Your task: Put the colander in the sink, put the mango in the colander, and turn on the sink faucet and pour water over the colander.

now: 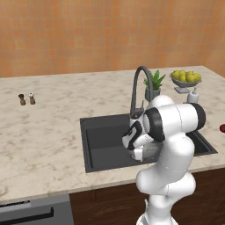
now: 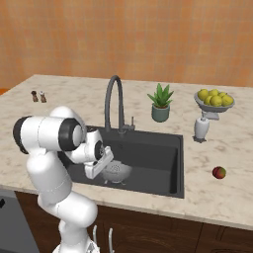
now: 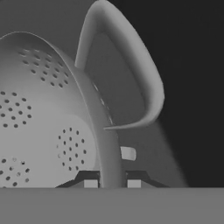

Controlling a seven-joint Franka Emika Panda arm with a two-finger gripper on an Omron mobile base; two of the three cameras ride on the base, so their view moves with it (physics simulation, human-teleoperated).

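One colander (image 2: 116, 172), one mango (image 2: 219, 172), perhaps five yellow fruits (image 2: 214, 97).

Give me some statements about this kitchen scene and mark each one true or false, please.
1. The colander is inside the sink. True.
2. The mango lies in the colander. False: it lies on the counter, right of the sink.
3. The pincer is shut on the colander's rim. True: one tip sits on each side of the rim, near a loop handle.
4. Water runs from the faucet. False: no stream is visible.
5. A potted plant stands behind the sink. True.
6. The fruit bowl holds red apples. False: it holds yellow fruits.
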